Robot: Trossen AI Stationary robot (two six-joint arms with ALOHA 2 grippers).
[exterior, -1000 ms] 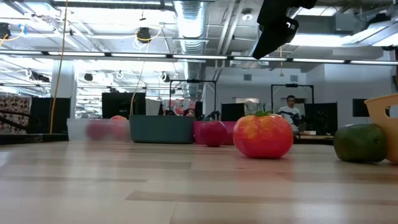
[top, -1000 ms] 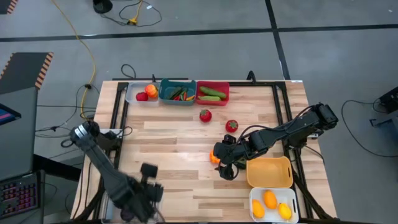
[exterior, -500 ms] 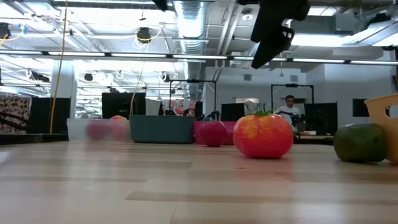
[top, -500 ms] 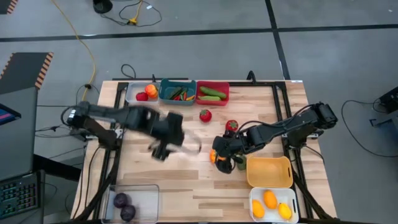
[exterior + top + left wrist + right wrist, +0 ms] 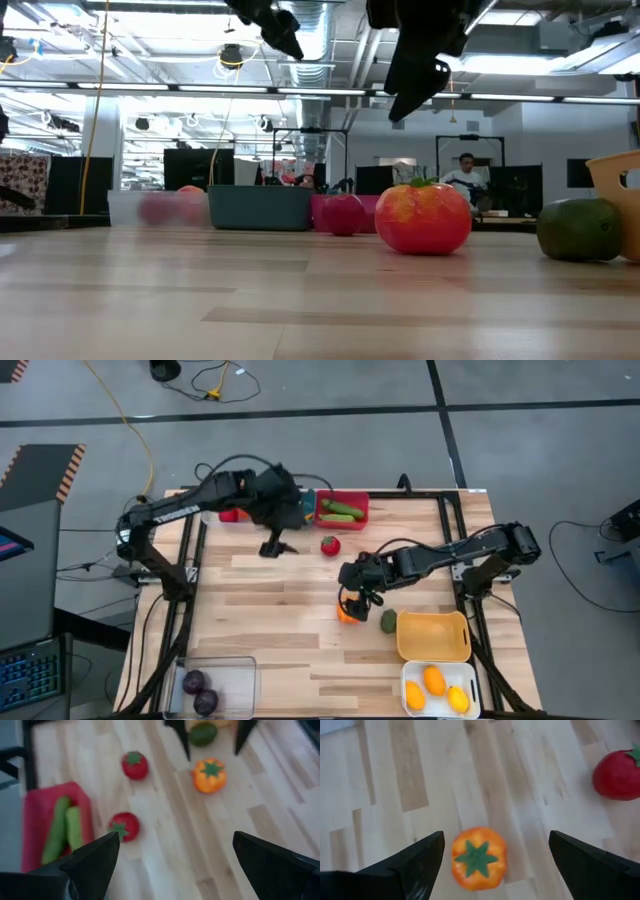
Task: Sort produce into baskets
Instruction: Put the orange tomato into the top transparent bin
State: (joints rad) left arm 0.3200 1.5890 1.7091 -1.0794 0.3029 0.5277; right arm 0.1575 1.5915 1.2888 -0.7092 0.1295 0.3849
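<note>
Both grippers hang open and empty above the table. In the right wrist view my right gripper (image 5: 496, 837) hovers over the orange pepper (image 5: 479, 857), which rests on the wood (image 5: 345, 611). A green fruit (image 5: 388, 621) lies beside it. One red tomato (image 5: 330, 545) lies mid-table and another (image 5: 135, 765) near the right arm. My left gripper (image 5: 274, 543) is high over the far side, by the red basket (image 5: 342, 510) that holds green cucumbers (image 5: 65, 827). In the low view the left gripper (image 5: 268, 20) and the right gripper (image 5: 415, 70) both hang well above the produce.
The left arm covers much of the pale grey basket (image 5: 222, 512) and teal basket (image 5: 300, 510) at the far edge. An orange-yellow basket (image 5: 433, 637) and a white one (image 5: 440, 688) with yellow fruits stand near right. A clear basket (image 5: 213, 682) with purple fruits is near left.
My left arm has swung fast from the near-left corner, over the clear basket, across to the far side by the teal and red baskets, rising and turning, still open. My right gripper has drifted toward the far edge, baring the green fruit, and stays open.
</note>
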